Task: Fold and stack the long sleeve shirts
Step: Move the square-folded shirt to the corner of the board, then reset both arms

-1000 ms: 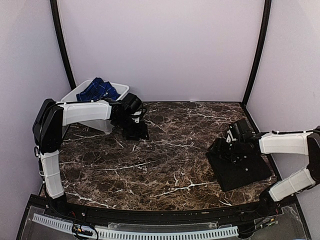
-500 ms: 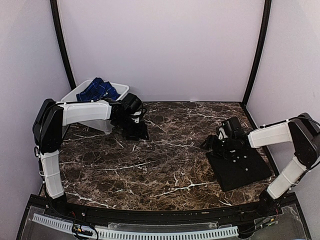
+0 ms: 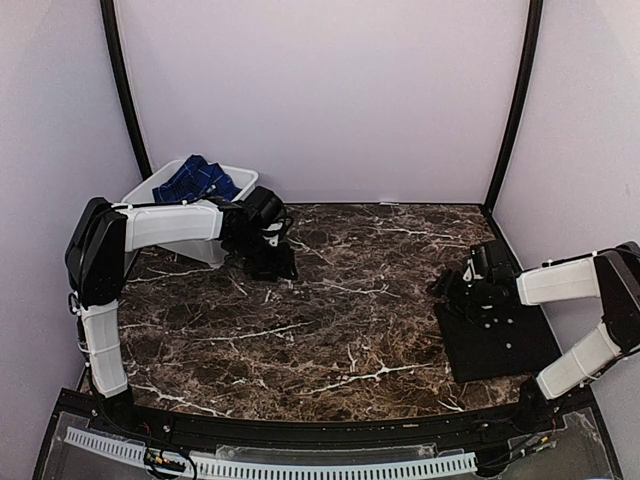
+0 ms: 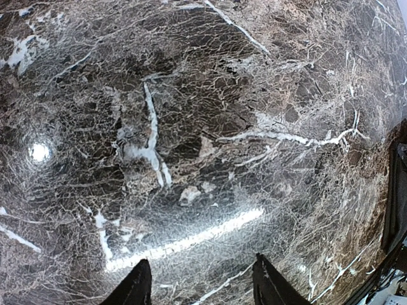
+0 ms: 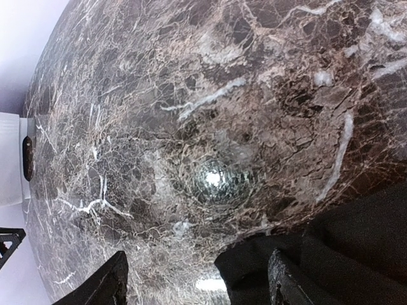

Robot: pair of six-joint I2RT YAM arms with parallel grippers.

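Since the black shirt (image 3: 505, 340) lies folded into a compact square at the right edge of the table (image 3: 350, 300), the piece to fetch next is, I judge, the blue checked shirt (image 3: 197, 180), bunched in the white tub (image 3: 245, 178) at the far left corner. The left gripper (image 3: 270, 262) hangs just in front of that tub, so the checked shirt lies behind it and to its left, and this arm is much the nearer. Its jaws stand partly apart over bare marble, holding nothing. The right gripper (image 3: 452, 288) sits well apart from the tub, at the black shirt's far-left corner, jaws wide, with the cloth edge under them but not pinched as far as the wrist view shows. The bunched shirt shows no clear long axis
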